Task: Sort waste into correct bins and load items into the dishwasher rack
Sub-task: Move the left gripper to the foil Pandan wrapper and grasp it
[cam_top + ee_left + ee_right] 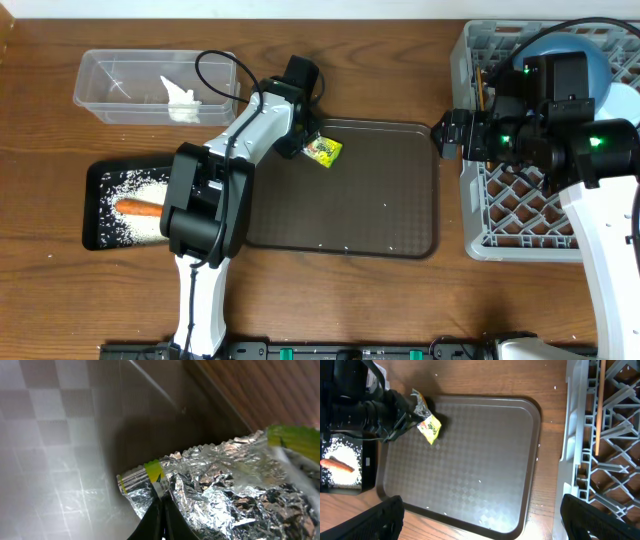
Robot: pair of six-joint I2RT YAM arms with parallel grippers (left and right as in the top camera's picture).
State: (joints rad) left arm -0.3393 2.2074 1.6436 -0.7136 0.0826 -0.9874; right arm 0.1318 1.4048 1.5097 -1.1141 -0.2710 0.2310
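Overhead view: left gripper (306, 146) sits over the far-left corner of the large brown rectangular plastic serving tray (400, 215); its fingers are pinched together on the crumpled green-yellow wrapper (325, 150), which is at that same corner; can't tell if the wrapper is lifted or touching the tray. Left wrist view: dark fingertips (155, 520) meet at the wrapper's (215, 480) crinkled silver inner side, just beside a green-yellow strip. Right wrist view: same grip seen from across the tray (485, 460); wrapper (429, 427) hangs off the left gripper (404, 416); a few white rice grains lie scattered on the tray.

Clear plastic rectangular tub (105, 85) is at the worktop's far-left corner w/ a crumpled white tissue (182, 100) inside; shallow black rectangular tray (95, 205) is at the left edge, nearer side, holding loose white rice (140, 225) & a small orange carrot (137, 207).

Large grey plastic lattice rack (520, 200) is at the right edge; thin wooden chopstick (598, 405) lies in it; large blue round bowl (595, 60) is at its far side, partly hidden by the arm. Right gripper (482, 510) hovers betw. tray & rack, fingers wide apart, holding nothing.
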